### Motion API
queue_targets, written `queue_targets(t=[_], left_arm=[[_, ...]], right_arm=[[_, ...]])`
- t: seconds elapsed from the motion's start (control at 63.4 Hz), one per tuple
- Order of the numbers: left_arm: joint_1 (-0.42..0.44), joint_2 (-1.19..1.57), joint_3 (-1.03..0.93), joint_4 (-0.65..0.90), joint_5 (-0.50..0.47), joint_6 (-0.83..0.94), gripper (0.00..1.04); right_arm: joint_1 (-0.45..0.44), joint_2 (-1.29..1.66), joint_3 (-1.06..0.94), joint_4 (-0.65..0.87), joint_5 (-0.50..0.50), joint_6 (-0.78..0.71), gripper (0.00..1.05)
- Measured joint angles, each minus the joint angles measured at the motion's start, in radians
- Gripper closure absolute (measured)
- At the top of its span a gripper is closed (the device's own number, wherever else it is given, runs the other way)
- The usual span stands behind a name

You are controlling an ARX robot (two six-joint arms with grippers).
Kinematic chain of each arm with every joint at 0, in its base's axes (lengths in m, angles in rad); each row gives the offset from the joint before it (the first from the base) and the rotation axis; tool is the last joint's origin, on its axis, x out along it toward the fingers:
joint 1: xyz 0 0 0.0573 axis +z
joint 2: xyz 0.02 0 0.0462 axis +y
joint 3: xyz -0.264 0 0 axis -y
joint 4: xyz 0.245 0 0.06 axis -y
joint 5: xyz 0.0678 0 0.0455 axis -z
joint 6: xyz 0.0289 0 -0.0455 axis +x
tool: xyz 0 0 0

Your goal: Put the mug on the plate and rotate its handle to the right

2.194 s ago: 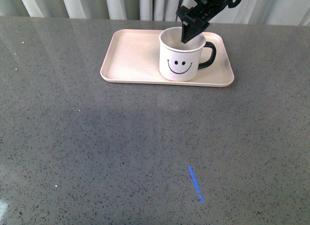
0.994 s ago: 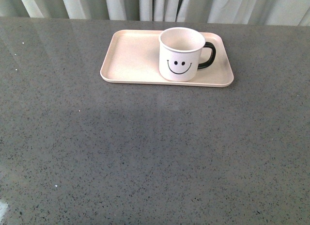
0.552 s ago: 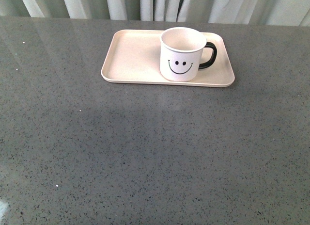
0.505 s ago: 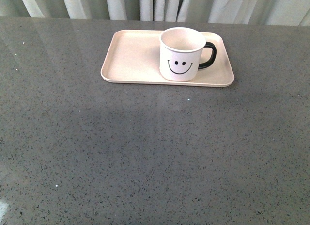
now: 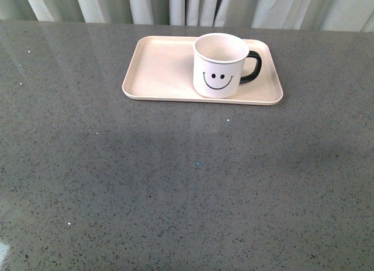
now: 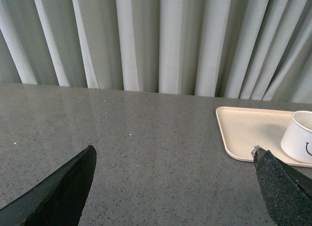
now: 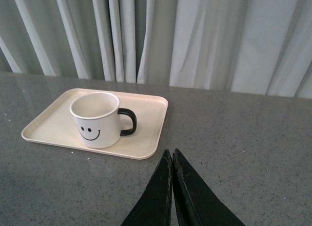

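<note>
backing grey speckled table — pale curtains.

Upright mug on the right half of the plate, handle to the right, grey tabletop beneath

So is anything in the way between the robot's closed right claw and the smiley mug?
No, nothing visible. Only bare table lies between the right gripper and the mug, which stands upright on the plate, handle to the right.
</note>
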Motion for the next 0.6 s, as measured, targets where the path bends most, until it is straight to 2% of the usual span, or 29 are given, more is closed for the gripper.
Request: queue_targets(t=[0.6], left_arm=[[0.000, 0.000, 0.000, 0.000, 0.000, 0.000, 0.09]], right_arm=[[0.000, -0.403, -0.012, -0.360, 0.000, 0.000, 1.03]])
